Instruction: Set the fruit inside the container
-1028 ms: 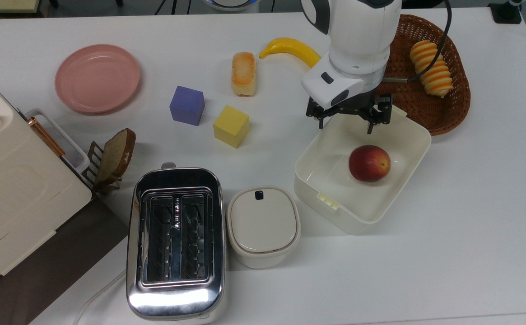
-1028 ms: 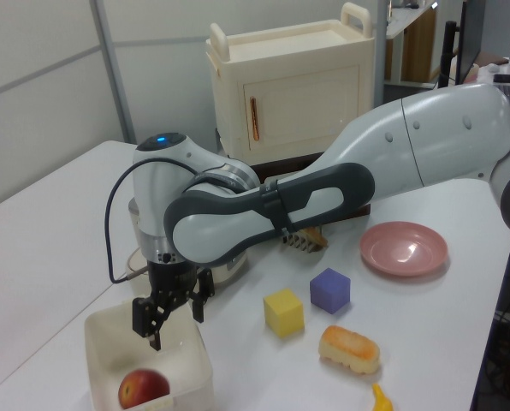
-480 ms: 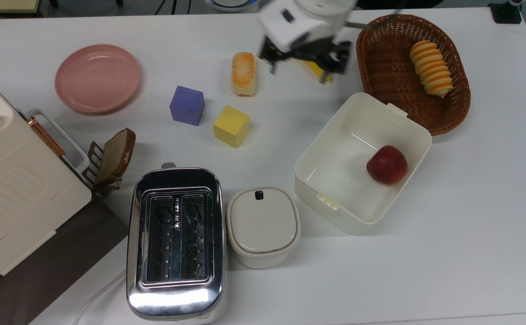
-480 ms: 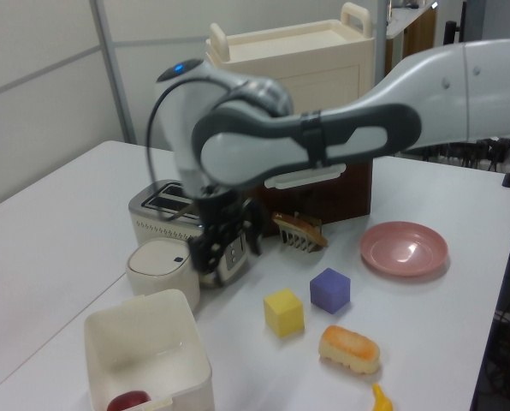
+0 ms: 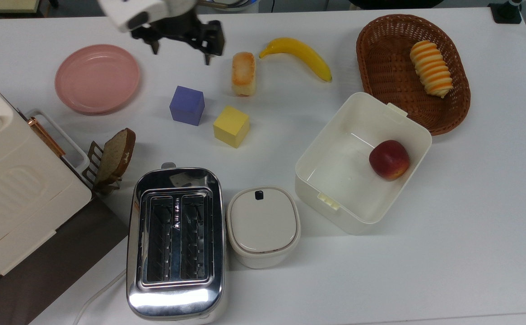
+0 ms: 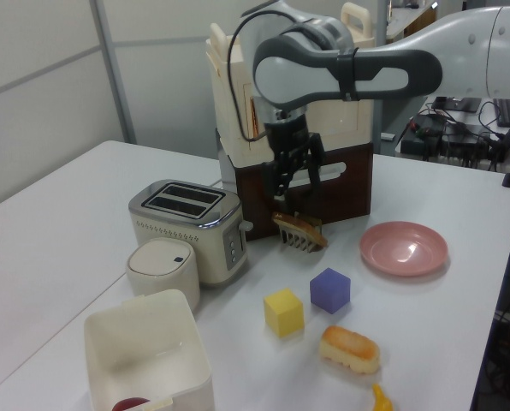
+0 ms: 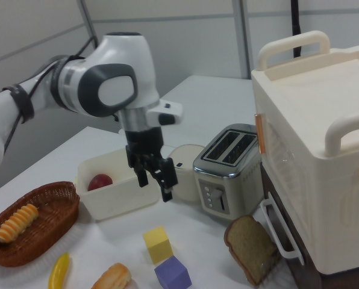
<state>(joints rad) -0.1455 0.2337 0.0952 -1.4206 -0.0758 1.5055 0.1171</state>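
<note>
Hand (image 5: 180, 41) hangs raised, fingers spread (empty); apple (image 5: 389, 160) inside container (image 5: 335, 205).

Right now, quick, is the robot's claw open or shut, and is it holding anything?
Gripper: open, fingers spread, holding nothing. The apple sits in the box.

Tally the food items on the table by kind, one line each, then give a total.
Apple, in the white container: 1
Banana: 1
Bread roll: 1
Striped pastry, in the wicker basket: 1
Bread slice, in its rack: 1
Total: 5
</note>
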